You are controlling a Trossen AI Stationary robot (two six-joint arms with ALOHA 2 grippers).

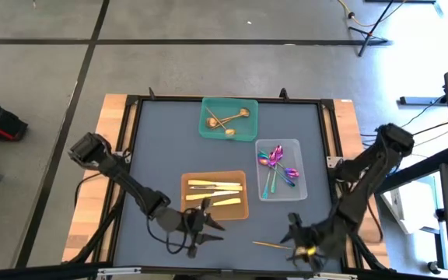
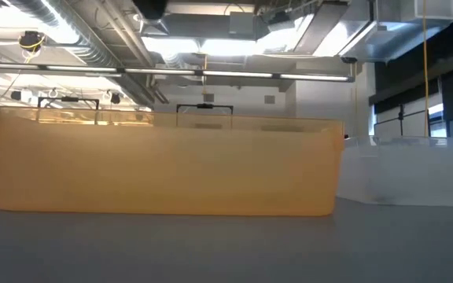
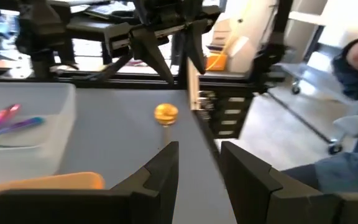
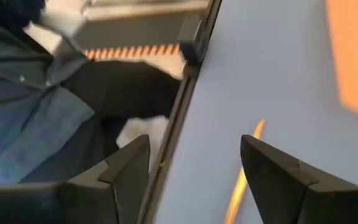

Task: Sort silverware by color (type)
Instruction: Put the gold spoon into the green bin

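Observation:
One gold spoon (image 1: 273, 245) lies flat on the table near its near edge; its bowl (image 3: 165, 113) shows in the left wrist view and its handle (image 4: 244, 177) in the right wrist view. My right gripper (image 1: 297, 236) hovers open over the spoon's bowl end, its fingers (image 4: 272, 168) on either side of the handle without touching. My left gripper (image 1: 212, 229) is open just left of the spoon, by the orange tray's near edge, pointing toward it (image 3: 197, 162). More gold spoons (image 1: 228, 119) lie in the green tray, yellow-handled knives (image 1: 215, 192) in the orange tray, and purple-teal spoons (image 1: 274, 165) in the clear tray.
The green tray (image 1: 205, 132) sits at the table's far middle, the clear tray (image 1: 302, 187) right of centre, the orange tray (image 1: 185, 211) in the near middle. In the low view the orange tray wall (image 2: 163, 169) spans the left and middle of the picture. A person in blue (image 4: 23, 106) sits beyond the near edge.

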